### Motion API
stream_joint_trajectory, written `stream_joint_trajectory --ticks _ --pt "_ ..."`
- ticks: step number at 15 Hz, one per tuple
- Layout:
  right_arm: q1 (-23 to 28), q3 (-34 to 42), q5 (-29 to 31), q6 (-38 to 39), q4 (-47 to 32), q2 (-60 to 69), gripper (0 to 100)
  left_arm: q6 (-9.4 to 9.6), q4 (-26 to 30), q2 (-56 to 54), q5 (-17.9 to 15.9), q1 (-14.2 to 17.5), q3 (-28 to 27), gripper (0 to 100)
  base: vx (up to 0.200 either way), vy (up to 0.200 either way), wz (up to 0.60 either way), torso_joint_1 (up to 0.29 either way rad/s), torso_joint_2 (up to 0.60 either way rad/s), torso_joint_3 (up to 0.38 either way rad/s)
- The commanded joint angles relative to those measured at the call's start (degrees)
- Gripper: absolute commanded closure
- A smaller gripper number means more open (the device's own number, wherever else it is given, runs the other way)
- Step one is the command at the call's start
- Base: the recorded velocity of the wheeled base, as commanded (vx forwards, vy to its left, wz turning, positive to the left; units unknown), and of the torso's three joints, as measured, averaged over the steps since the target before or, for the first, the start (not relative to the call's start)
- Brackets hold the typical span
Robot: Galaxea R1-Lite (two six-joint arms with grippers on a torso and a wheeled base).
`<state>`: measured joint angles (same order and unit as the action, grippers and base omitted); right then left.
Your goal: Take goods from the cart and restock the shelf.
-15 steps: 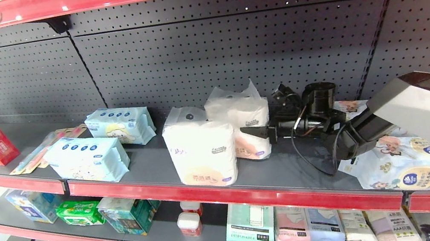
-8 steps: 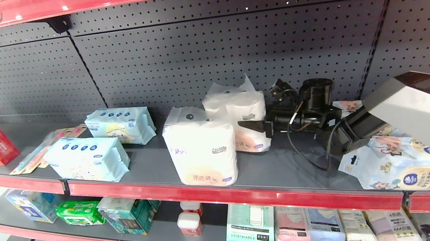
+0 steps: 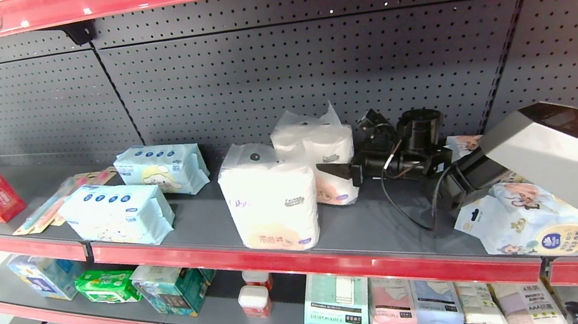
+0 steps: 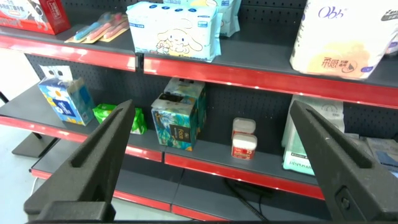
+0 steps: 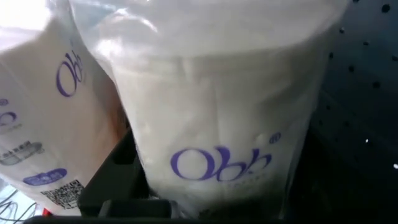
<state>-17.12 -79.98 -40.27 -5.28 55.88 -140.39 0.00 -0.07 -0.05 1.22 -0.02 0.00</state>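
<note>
The right gripper (image 3: pixel 345 171), at centre frame, pinched the rear toilet-roll pack (image 3: pixel 316 149) on the shelf (image 3: pixel 205 221) behind the front pack (image 3: pixel 270 197). Placing seemed nearly done, with release next. The left gripper (image 4: pixel 211 106) hung with jaws spread.

You've got the rear roll pack (image 3: pixel 317 157) wrapped in glossy, crinkled clear plastic film over soft paper. Your shelf deck (image 3: pixel 380 223) looks like matt painted metal, its front strip (image 3: pixel 305 261) smooth and glossy.

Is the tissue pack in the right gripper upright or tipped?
Upright: the tissue pack stands with its crimped top up, right gripper at its side.
</note>
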Motion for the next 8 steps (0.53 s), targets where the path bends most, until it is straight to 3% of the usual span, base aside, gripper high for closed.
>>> stream_joint_trajectory --ticks 1,8 --pt "0.06 0.00 -0.08 -0.17 -0.16 -1.47 100 0.00 -0.01 0.05 0.01 0.02 0.00 0 0.000 0.000 0.00 0.000 0.00 0.000" --pt "-0.29 -2.81 -0.78 0.36 -0.25 -2.70 100 0.00 -0.01 0.05 0.01 0.02 0.00 0 0.000 0.000 0.00 0.000 0.00 0.000"
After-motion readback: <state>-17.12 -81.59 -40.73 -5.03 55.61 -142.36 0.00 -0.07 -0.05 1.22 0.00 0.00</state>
